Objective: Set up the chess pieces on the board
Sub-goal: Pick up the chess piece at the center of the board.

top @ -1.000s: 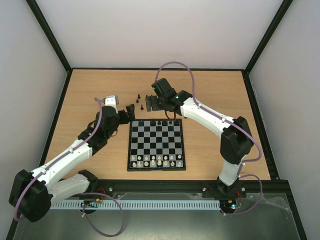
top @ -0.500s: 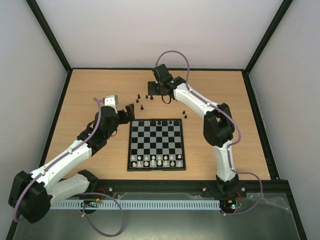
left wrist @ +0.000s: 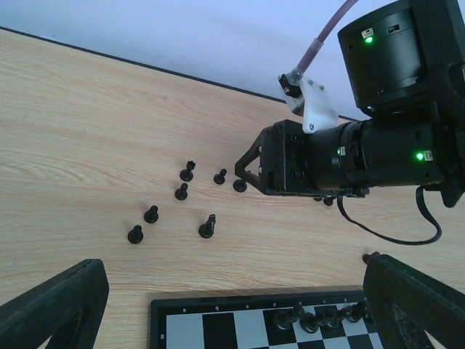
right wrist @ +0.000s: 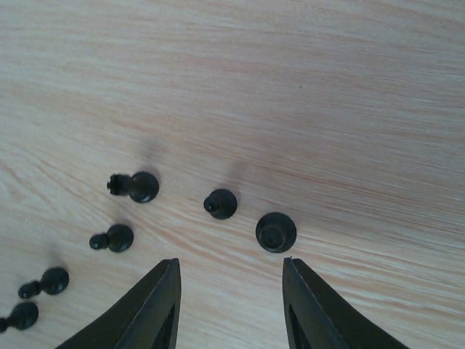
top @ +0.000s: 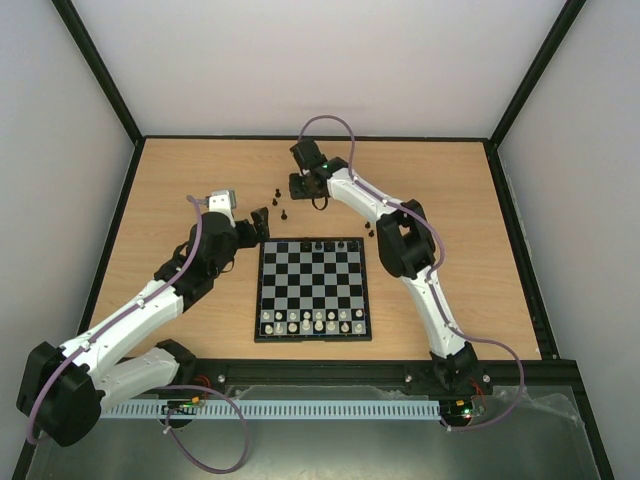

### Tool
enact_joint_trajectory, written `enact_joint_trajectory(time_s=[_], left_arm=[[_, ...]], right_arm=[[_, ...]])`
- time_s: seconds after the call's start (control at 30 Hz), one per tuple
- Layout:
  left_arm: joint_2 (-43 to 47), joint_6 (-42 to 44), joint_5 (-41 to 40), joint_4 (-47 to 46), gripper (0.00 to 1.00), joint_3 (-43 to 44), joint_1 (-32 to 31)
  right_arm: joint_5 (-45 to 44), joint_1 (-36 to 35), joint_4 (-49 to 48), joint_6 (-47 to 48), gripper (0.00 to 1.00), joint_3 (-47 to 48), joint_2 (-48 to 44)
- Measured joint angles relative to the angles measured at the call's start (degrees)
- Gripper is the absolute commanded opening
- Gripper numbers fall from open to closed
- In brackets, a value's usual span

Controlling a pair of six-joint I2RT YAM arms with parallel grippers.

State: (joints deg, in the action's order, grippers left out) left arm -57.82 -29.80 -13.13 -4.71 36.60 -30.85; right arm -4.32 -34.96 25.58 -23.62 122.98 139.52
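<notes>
Right gripper (right wrist: 231, 270) hangs half open over the wooden table (right wrist: 327, 87) and holds nothing. One black pawn (right wrist: 276, 232) stands just before its fingertips, not touched. Other loose chess pieces (left wrist: 182, 191) lie at 12 o'clock from the board (top: 312, 285). Left gripper (top: 262, 222), at the board's 10 o'clock, is spread wide and empty.

The board (left wrist: 189, 331) cropped below in the left wrist view; chess pieces (left wrist: 151, 214) distinct.

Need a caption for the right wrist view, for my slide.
Right hand open over loose black chess pieces on the wooden table, nothing gripped yet.
</notes>
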Motion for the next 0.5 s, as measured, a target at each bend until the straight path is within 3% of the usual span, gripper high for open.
enact_joint_trajectory(time_s=[0.5], left_arm=[[0.0, 0.0, 0.0, 0.0, 0.99, 0.0, 0.0]], right_arm=[[0.1, 1.6, 1.2, -0.9, 0.37, 4.4, 3.5]])
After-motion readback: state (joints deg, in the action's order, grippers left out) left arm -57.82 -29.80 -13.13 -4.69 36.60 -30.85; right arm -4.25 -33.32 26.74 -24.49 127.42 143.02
